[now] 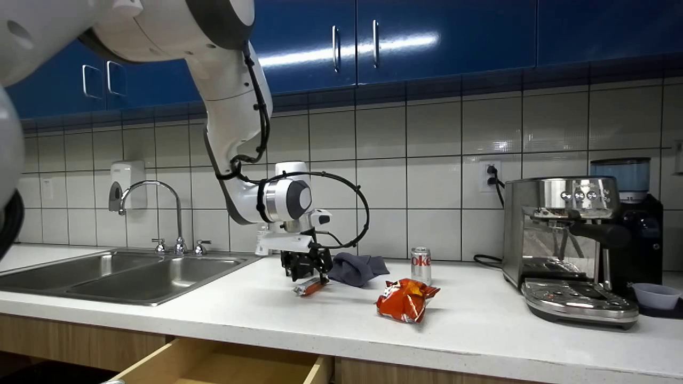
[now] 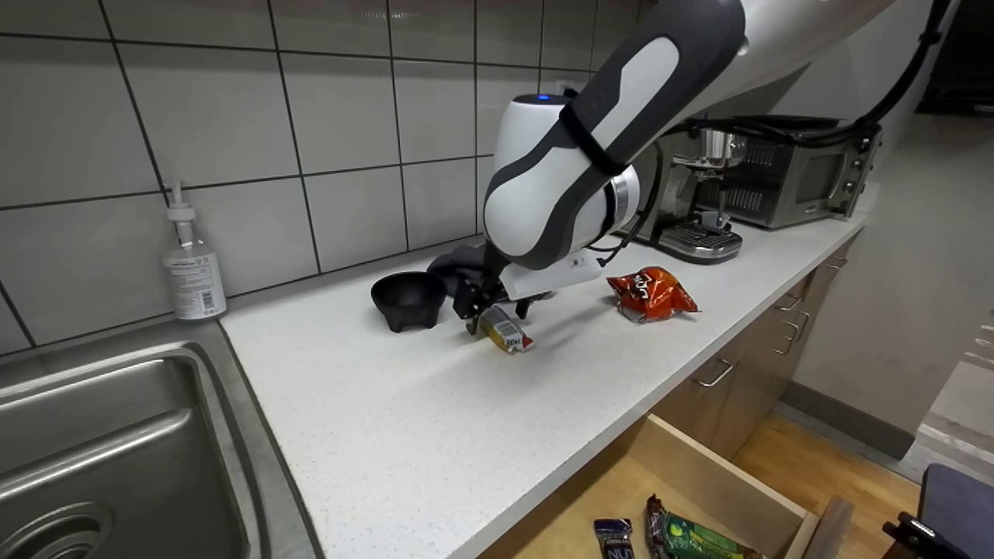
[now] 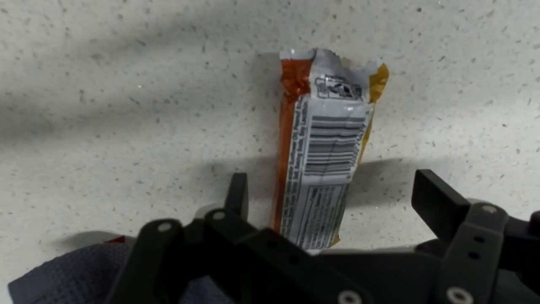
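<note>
Drawer (image 1: 240,365): pulled out below the counter (image 2: 334,427) edge; wrapped bars (image 2: 703,537) inside, seen in an exterior view.
Chip bag (image 1: 405,302): orange-red, crumpled, shiny, lying on the counter.
Snack bar (image 3: 327,139): flat on the counter, barcode side up, orange along one long edge, yellow along the other.
Gripper (image 3: 331,182): pointing down, low over one end of the bar, jaws spread wide, one to each side; wrist view shows counter between each jaw and the wrapper, so the bar is ungripped.
Bowl (image 2: 409,299): black, small, near the gripper.
Cloth (image 1: 358,269): dark grey, bunched, just behind the gripper.
Can (image 1: 421,266): silver, red lettering, upright, behind the chip bag.
Sink (image 2: 245,435): steel, well apart from the bar.
Pump bottle (image 2: 194,272): clear, upright, at the sink's corner.
Coffee machine (image 1: 560,248): steel, well apart from the gripper, same counter.
Tiled wall (image 1: 435,181): pale, dark joints.
Cupboards (image 1: 445,40): blue, closed, above the tiles.
</note>
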Controlling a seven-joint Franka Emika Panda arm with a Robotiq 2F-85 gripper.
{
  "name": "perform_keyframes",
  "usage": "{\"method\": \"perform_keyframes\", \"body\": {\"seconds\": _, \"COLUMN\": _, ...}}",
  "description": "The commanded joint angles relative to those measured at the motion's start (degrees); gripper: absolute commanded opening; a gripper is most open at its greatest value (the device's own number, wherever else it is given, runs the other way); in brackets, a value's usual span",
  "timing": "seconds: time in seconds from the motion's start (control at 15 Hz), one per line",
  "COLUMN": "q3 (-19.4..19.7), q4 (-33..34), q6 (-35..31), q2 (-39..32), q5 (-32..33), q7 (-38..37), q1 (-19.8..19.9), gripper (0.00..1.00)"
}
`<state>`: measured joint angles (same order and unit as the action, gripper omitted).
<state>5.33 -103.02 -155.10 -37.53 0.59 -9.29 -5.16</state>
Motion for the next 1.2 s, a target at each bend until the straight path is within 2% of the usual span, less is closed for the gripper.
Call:
{"method": "perform_keyframes", "body": {"seconds": 0.0, "q3": 1.0, "q4": 3.9, "q6": 2.9, "q2": -2.0, "q5": 0.7, "q7": -2.5, "q1": -0.6, "gripper": 1.0}}
{"method": "perform_keyframes", "body": {"seconds": 0.07, "q3": 1.0, "q4": 4.3, "q6": 3.1, "q2": -2.3, "q5": 0.7, "q7": -2.6, "q1": -0.5, "gripper": 1.0}}
{"method": "perform_keyframes", "body": {"seconds": 0.13, "q3": 1.0, "q4": 4.7, "q6": 3.2, "q2": -2.5, "q5": 0.6, "q7": -2.7, "q1": -0.5, "gripper": 0.75}}
{"method": "perform_keyframes", "body": {"seconds": 0.2, "q3": 1.1, "q4": 4.9, "q6": 3.3, "q2": -2.7, "q5": 0.7, "q7": -2.8, "q1": -0.5, "gripper": 0.74}}
{"method": "perform_keyframes", "body": {"seconds": 0.27, "q3": 1.1, "q4": 5.2, "q6": 3.4, "q2": -3.0, "q5": 0.7, "q7": -2.9, "q1": -0.5, "gripper": 0.68}}
{"method": "perform_keyframes", "body": {"seconds": 0.67, "q3": 1.2, "q4": 5.5, "q6": 3.5, "q2": -3.2, "q5": 0.7, "q7": -3.1, "q1": -0.6, "gripper": 0.2}}
{"method": "perform_keyframes", "body": {"seconds": 1.13, "q3": 0.6, "q4": 2.1, "q6": 1.6, "q2": 0.2, "q5": 0.5, "q7": -2.4, "q1": -0.5, "gripper": 0.18}}
